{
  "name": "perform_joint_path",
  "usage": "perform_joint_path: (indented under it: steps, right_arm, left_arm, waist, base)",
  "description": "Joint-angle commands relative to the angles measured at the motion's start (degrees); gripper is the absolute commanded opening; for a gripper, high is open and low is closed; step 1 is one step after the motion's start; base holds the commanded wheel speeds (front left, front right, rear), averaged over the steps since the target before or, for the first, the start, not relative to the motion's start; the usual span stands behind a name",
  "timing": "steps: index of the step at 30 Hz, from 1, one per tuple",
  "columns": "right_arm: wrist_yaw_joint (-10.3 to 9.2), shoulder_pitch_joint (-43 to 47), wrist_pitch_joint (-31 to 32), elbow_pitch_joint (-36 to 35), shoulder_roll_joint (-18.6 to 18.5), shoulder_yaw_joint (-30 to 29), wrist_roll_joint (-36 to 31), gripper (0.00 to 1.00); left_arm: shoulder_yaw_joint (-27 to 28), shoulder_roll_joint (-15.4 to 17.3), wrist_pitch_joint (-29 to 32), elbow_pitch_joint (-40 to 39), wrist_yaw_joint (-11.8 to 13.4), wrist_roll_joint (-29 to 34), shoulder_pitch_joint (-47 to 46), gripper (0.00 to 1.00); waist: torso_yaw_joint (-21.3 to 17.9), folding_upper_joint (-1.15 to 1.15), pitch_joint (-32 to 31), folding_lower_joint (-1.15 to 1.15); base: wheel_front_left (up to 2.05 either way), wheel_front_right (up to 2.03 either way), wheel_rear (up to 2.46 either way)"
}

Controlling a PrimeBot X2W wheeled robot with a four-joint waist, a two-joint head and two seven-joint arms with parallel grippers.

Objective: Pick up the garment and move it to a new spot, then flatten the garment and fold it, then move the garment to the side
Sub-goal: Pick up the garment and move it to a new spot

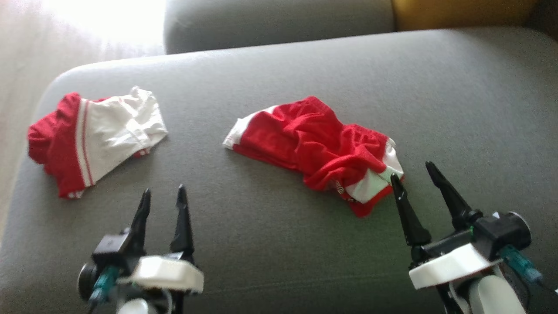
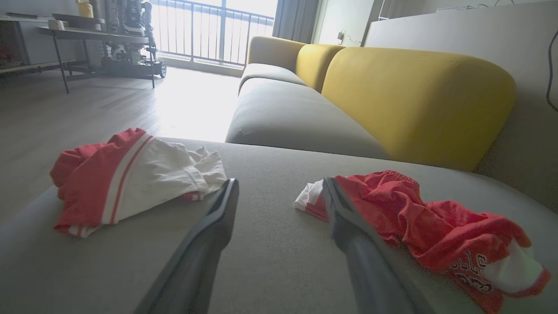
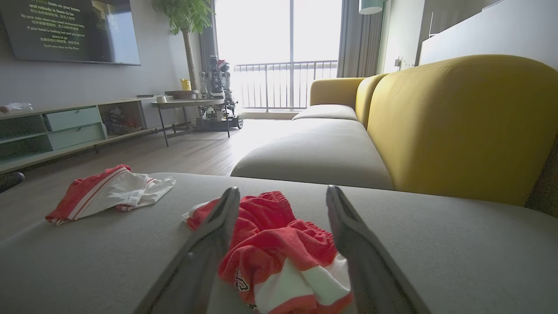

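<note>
Two red and white garments lie on the grey sofa seat [image 1: 270, 74]. One lies folded [image 1: 104, 139] at the left end, also seen in the left wrist view [image 2: 130, 179] and the right wrist view [image 3: 109, 192]. The other lies crumpled [image 1: 314, 139] near the middle [image 2: 418, 218] [image 3: 270, 244]. My left gripper [image 1: 163, 190] [image 2: 281, 181] hovers open, below and right of the folded one, holding nothing. My right gripper [image 1: 412, 171] [image 3: 282, 189] is open at the crumpled garment's lower right end, its left finger over the cloth edge.
The seat's rounded left edge [image 1: 26, 183] drops to a pale wood floor [image 1: 17, 65]. A second grey seat [image 2: 283, 113] and yellow backrests [image 2: 414, 100] lie beyond. Across the room stand a low cabinet [image 3: 52, 126] and a small table [image 3: 187, 104].
</note>
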Motion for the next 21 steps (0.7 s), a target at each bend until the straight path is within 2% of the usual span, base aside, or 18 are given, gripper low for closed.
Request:
perform_joint_path:
  steps: [1,4,6,10,14,21]
  right_arm:
    - [-0.01,-0.4,-0.4,-1.1,-0.6,1.4,-0.4,1.00]
    - [-0.01,0.7,-0.4,-0.2,-0.6,1.4,-0.3,1.00]
    - [-0.01,1.5,-0.4,0.2,-0.6,1.4,-0.3,1.00]
    - [-0.01,2.8,-0.4,0.5,-0.6,2.0,0.0,1.00]
    - [-0.01,3.3,-0.4,0.5,-0.6,2.5,0.9,1.00]
    - [-0.01,2.7,-0.4,0.6,-0.6,-0.1,0.7,1.00]
  left_arm:
    - [3.6,-0.5,-0.3,-3.1,-0.4,1.3,0.5,1.00]
    - [5.7,-1.0,-0.3,-4.4,-1.3,1.7,3.8,1.00]
    - [6.0,-1.2,-0.3,-5.3,-2.8,2.1,5.4,1.00]
    - [6.1,-1.3,-0.3,-6.1,-3.9,3.8,7.4,1.00]
    - [6.3,-1.4,-0.3,-6.4,-3.8,3.7,9.0,1.00]
    - [6.8,-1.4,-0.3,-6.5,-3.5,4.0,9.1,1.00]
  waist:
    - [2.2,0.00,-1.8,0.01]
    - [3.3,0.00,-2.7,0.01]
    - [3.9,0.00,-3.1,0.01]
    - [4.3,0.00,-3.6,0.01]
    - [4.2,0.00,-3.7,0.01]
    - [3.1,0.00,-3.7,0.01]
  base:
    - [0.00,0.00,0.00]
    - [0.00,0.00,0.00]
    - [0.00,0.00,0.00]
    - [0.00,0.00,0.00]
    - [0.00,0.00,0.00]
    - [0.00,0.00,0.00]
